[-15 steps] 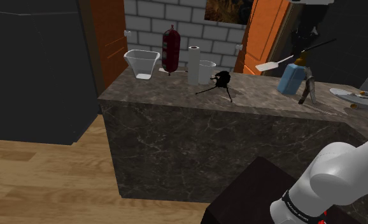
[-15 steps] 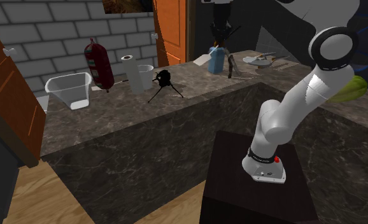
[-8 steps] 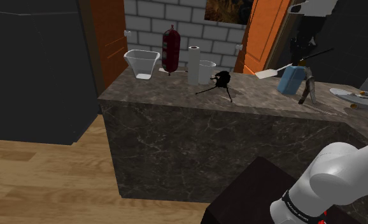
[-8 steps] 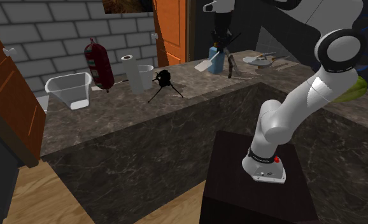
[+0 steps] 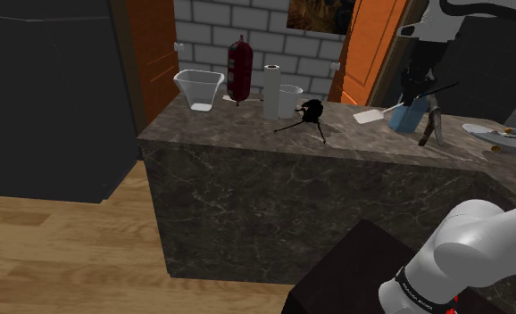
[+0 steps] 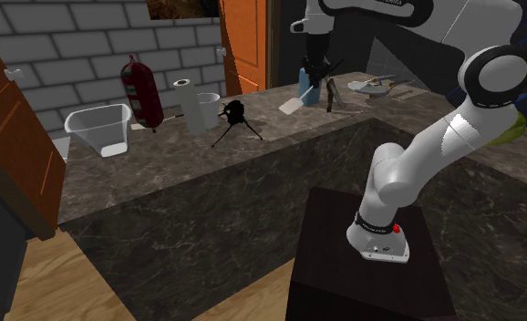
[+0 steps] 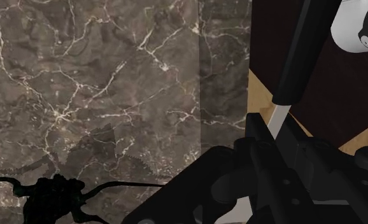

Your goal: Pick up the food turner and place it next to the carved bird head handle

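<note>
In the shoulder view, the black tripod stands on the counter (image 5: 238, 147). Near it to the right is the white blade of the turner (image 5: 370, 116), low at the stone; I cannot tell if it touches. Further right is my gripper (image 5: 417, 87), clamped on the turner's pale shaft. The turner's long axis runs across that view, with the blade pointing left and down toward the black tripod and the shaft rising right. I judge a short drop would finish it.

The dark marble counter (image 5: 238, 125) carries 1 clear tub (image 5: 199, 89), 1 tall dark red item (image 5: 239, 70), 2 white things, a roll (image 5: 272, 91) and a cup (image 5: 291, 100), a black tripod on thin legs, a blue carton (image 5: 410, 114) and a plate (image 5: 506, 136).
</note>
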Tool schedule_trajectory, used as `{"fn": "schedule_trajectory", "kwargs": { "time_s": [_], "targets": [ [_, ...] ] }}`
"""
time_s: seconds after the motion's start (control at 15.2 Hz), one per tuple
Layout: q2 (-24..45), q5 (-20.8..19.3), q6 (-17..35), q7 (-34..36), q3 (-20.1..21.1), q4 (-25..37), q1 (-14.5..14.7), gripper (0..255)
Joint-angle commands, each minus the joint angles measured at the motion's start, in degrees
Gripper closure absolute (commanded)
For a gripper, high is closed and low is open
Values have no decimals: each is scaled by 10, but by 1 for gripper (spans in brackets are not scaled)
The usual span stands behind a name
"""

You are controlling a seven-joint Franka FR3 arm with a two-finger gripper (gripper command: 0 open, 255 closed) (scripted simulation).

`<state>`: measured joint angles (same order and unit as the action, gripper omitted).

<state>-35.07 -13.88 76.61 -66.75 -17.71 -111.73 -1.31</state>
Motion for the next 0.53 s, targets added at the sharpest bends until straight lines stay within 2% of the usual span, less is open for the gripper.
{"fn": "schedule_trajectory", "kwargs": {
  "time_s": [0.0, 0.46],
  "targets": [
    [-8, -2, 16, 3, -1, -23, -1, 255],
    [-30, -8, 64, 11, -6, -94, -5, 255]
  ]
}}
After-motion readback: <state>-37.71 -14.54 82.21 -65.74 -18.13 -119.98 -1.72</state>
